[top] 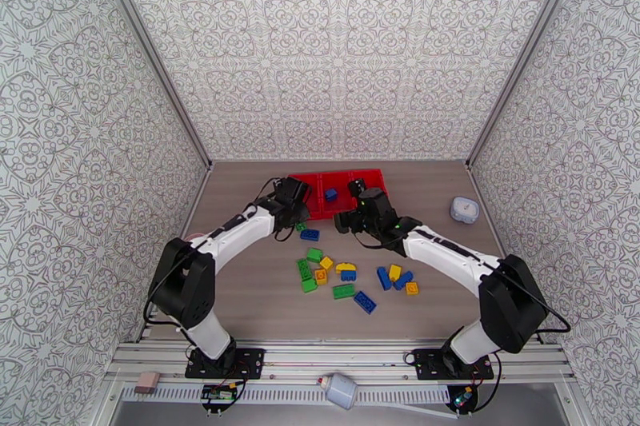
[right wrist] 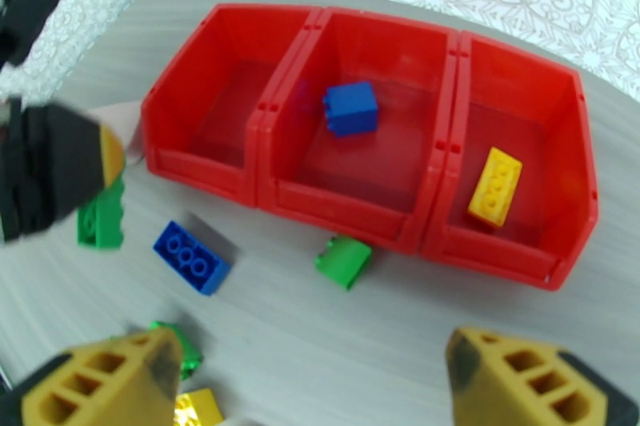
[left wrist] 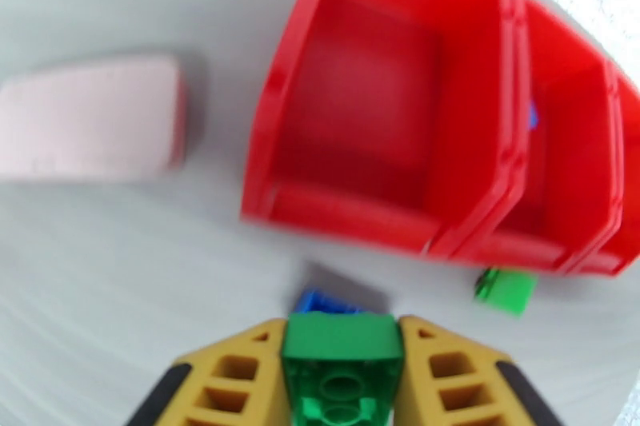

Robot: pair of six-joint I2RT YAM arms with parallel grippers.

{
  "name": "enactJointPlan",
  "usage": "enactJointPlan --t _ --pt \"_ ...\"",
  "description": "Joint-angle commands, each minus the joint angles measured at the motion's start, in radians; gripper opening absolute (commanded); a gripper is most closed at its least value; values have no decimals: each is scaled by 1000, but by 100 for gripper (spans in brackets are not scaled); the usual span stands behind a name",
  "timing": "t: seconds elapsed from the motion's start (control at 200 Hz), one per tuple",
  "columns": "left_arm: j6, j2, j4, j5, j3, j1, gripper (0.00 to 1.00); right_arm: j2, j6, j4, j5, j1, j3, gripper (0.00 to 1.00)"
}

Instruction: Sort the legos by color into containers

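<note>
Grey wood-grain table (top: 240, 292) boxed in by patterned walls (top: 336, 44): the left gripper (left wrist: 342, 333) is clamped on a green brick (left wrist: 344, 364), and the right gripper (right wrist: 312, 352) is spread wide and holds nothing.

In the left wrist view the green brick sits squarely between the yellow fingers (left wrist: 232, 372), pinched on both sides, just short of the front wall of the leftmost of the red containers (left wrist: 272, 140). A blue brick (left wrist: 324, 304) lies on the table right beyond the fingertips, and a second green brick (left wrist: 506, 290) rests against the front of the row. The right wrist view has the right jaws far apart in front of the bins, with a blue cube (right wrist: 350, 108) in the middle bin and a yellow brick (right wrist: 496, 186) in the right one. The remaining legos (top: 344, 276) lie scattered between the arms.
</note>
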Motion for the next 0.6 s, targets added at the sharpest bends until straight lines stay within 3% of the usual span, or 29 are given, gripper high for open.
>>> enactJointPlan --t 0.0,0.465,0.595 --pt "76 78 -3 -44 94 28 26 -21 14 26 -13 6 -22 91" --pt "138 358 -41 2 443 89 28 -11 18 33 11 6 -39 91" --pt "165 329 -16 22 433 89 42 -10 59 34 38 6 -41 91"
